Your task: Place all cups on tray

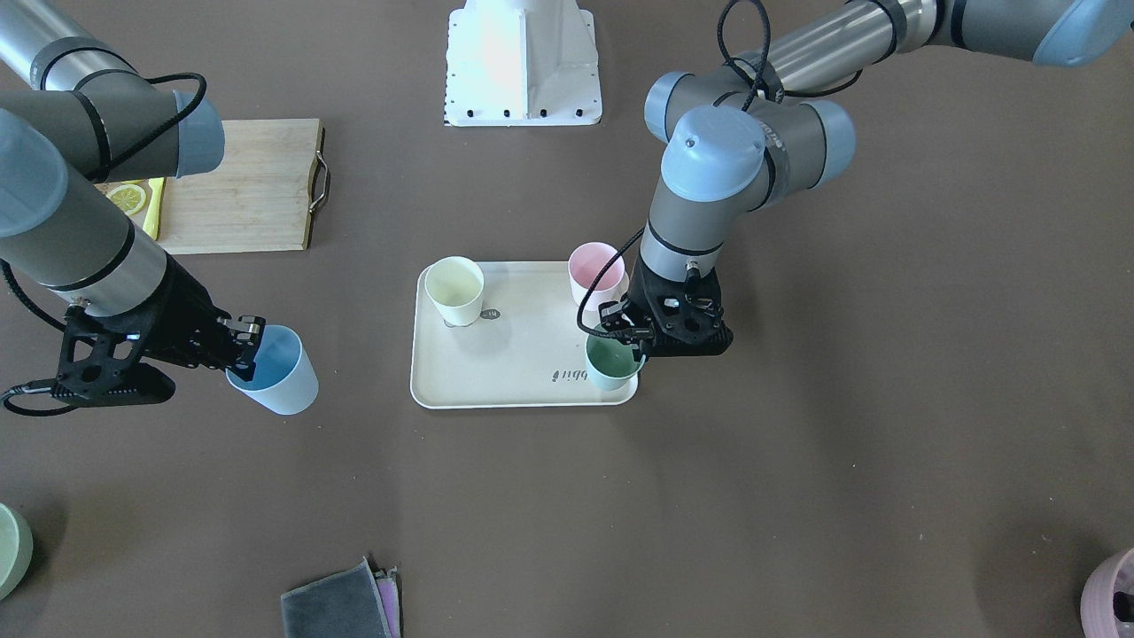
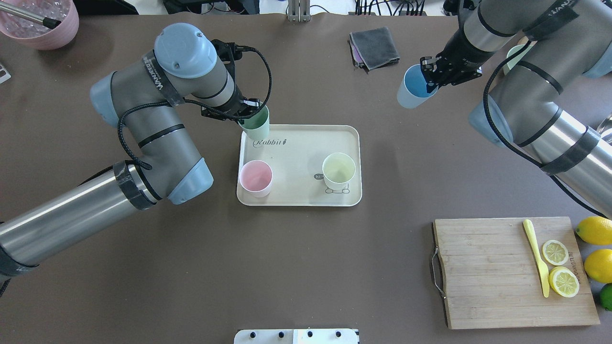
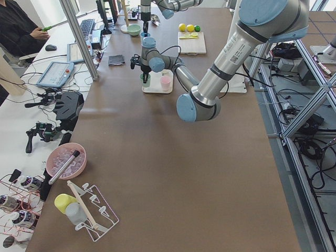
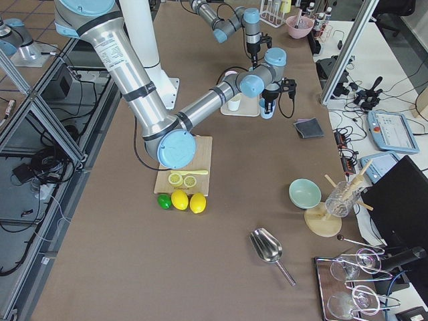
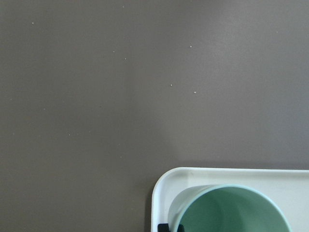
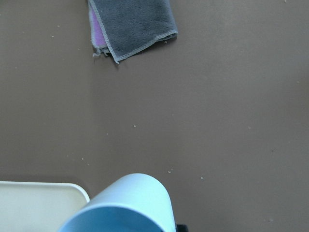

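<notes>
Brown desk [image 2: 306, 267] holds the tray [image 2: 296, 153] at centre, with yellow cup [image 2: 338, 169] and pink cup [image 2: 256, 177] standing on it. Seen from overhead, left pincer [image 2: 248, 116] grips the green cup [image 2: 256, 125] at its upper-left corner, perhaps not set down. Right pincer [image 2: 432, 71] carries the blue cup [image 2: 414, 88], upper right, off the tray.

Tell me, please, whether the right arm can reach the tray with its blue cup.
Probably yes: nothing stands on the table between the blue cup and the tray, and the tray corner nearest it is free.
</notes>
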`<state>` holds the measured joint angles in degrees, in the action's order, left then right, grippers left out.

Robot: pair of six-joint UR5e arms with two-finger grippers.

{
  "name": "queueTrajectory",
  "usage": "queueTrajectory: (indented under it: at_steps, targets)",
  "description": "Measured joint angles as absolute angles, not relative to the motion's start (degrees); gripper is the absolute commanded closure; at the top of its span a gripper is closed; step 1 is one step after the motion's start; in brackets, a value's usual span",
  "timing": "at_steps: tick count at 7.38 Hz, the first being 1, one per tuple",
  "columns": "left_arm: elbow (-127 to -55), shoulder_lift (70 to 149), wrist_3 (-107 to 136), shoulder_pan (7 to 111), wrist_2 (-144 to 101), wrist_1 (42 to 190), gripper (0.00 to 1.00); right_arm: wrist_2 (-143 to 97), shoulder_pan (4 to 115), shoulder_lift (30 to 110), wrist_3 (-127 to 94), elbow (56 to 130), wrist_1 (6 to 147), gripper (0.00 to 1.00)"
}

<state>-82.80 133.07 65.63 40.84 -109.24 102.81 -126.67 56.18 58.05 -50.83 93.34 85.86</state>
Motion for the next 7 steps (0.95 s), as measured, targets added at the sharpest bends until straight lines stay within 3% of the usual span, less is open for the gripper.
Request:
queueTrajectory:
  at_steps: [3,4,5,7]
  targets:
    - [-81.33,133.67,66.19,39.58,-107.55,104.25,1.00,-123.60,51.65,54.83,-55.15,92.36,86.13,1.00]
    - [-81.41,133.55,66.20,38.89,-107.09,104.25,0.74,-123.08,50.62,54.19,-56.41,92.31,86.10,1.00]
    - [-81.44,133.38,66.17,38.04,-106.12,104.25,0.09,-122.61,49.70,53.67,-57.50,92.27,86.09,1.00]
    - [-82.07,133.23,65.92,37.20,-104.60,104.16,0.03,-121.37,47.72,52.67,-59.23,92.22,86.09,1.00]
